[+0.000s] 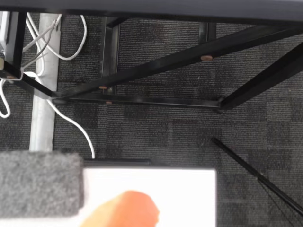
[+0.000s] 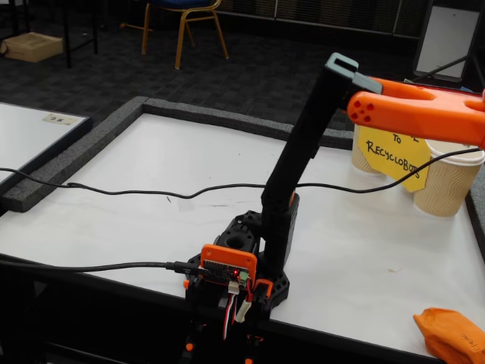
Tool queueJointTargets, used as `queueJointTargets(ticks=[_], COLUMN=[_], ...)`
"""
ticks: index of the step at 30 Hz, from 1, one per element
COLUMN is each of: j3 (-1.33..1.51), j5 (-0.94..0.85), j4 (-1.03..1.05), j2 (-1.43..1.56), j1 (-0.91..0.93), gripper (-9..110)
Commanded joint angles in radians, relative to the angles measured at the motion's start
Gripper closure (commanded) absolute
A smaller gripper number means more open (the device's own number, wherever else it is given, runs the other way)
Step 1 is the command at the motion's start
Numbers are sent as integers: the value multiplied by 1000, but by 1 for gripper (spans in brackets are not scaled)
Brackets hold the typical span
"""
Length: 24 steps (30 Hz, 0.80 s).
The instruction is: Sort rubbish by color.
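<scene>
The white table (image 2: 151, 182) takes up most of the fixed view, with a grey foam border (image 2: 72, 155) along its far and left edges. Next biggest is the arm (image 2: 303, 144): black base and upright link, then an orange forearm that runs off the right edge of the frame. So the gripper itself is out of shot there, and I can't tell if the jaws are apart or together. The wrist view doesn't settle it either. There's just a blurry orange blob (image 1: 125, 210) at the bottom that I can't identify for sure.

Two ribbed tan paper cups (image 2: 447, 186) sit at the far right of the table, partly behind the forearm, with a yellow sign (image 2: 394, 155) leaning in front of them. The readable bit says "TO" and "RECYCLOBO", and the rest is cut off by the arm and a cable.

The orange wad (image 2: 453, 334) lies at the near right corner of the table, well apart from the cups, and is cropped by the frame edge. It's the only bit of rubbish I can see.

A black cable (image 2: 151, 189) snakes across the tabletop, and a small circuit board (image 2: 223, 271) with a lit red LED sits on the front of the base.

The wrist view mostly looks past the table edge (image 1: 151, 189) at dark carpet (image 1: 156, 127), black metal frame legs (image 1: 142, 100) and white cables (image 1: 71, 123).
</scene>
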Motion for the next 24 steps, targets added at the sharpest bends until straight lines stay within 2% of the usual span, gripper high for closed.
queueJointTargets(ticks=[1,7,19,24], j3=[-115,-227,-284,-299], j5=[-66,-287,-287,-276], j4=[21,66,58,-12], j2=[199,218,218,218], j1=[3,-34,-57,-80], gripper=[99,99,100,100])
